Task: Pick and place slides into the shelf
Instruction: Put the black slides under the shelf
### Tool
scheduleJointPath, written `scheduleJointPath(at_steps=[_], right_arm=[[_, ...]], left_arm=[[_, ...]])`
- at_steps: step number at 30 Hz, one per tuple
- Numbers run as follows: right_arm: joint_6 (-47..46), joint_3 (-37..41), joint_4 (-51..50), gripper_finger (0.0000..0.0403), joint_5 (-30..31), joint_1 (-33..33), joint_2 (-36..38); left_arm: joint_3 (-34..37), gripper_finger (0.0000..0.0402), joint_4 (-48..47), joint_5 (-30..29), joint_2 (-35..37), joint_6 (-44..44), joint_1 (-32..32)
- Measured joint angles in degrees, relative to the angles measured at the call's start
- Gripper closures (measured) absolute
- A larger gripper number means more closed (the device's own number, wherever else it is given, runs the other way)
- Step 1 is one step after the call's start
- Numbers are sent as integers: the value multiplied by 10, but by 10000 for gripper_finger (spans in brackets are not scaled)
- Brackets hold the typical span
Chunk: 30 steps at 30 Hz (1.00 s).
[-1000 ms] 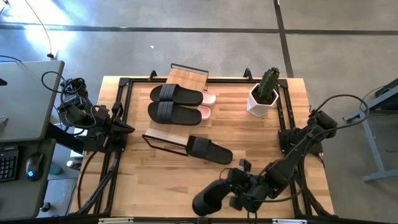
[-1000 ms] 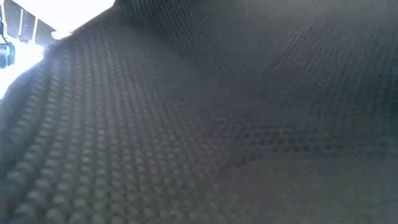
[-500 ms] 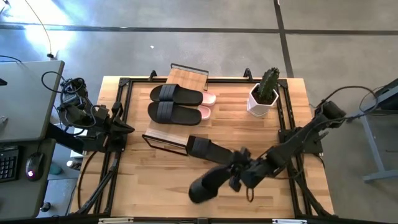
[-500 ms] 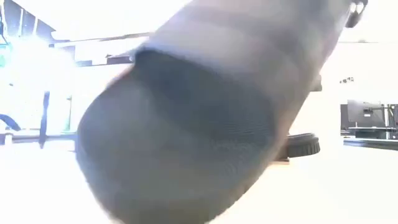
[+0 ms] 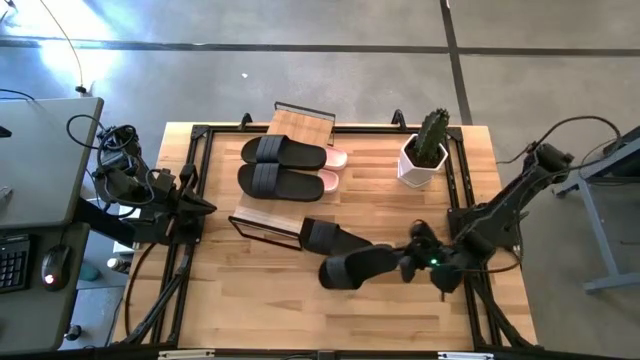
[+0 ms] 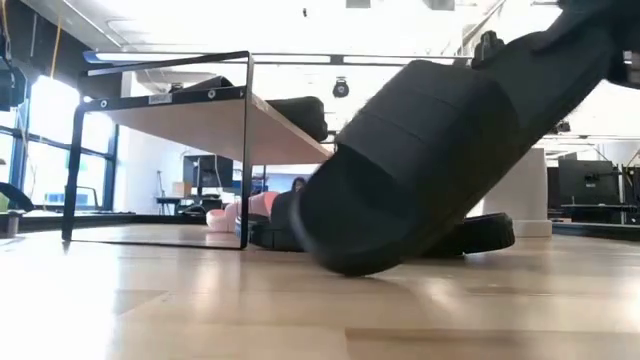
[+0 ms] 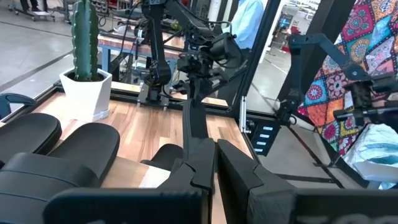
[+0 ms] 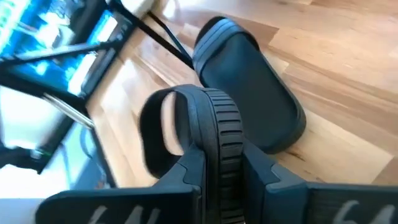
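Black slide [image 5: 357, 269], heel hidden between its fingers, is pinched by the right tool [image 5: 408, 264]

Two slides [image 5: 283, 152] [image 5: 280, 182] lie on the shelf [image 5: 283, 170], pink ones [image 5: 335, 158] under it. Another slide [image 5: 335, 240] lies before the shelf; the cactus pot [image 5: 422, 150] stands right.

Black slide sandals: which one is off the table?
The black slide sandal gripped by the right hand, tilted, beside another flat on the table.
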<state>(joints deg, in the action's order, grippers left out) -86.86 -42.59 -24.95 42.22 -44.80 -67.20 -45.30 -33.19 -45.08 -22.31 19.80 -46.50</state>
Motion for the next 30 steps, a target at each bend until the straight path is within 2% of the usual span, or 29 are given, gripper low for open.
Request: scheduleJointPath(at_steps=[5,9,13,20,30], right_arm=[[-64,36,1,373,70,-49,52],[-73,42,-6,373,115,-82,85],[-130,41,-59,373,162,-97,107],[-332,41,-232,373,171,-80,111],[-386,41,-295,373,191,-42,144]], left_arm=[[0,394,0,0,0,0,0],[0,394,0,0,0,0,0],[0,394,0,0,0,0,0],[0,394,0,0,0,0,0],[0,394,-14,-4,0,0,0]])
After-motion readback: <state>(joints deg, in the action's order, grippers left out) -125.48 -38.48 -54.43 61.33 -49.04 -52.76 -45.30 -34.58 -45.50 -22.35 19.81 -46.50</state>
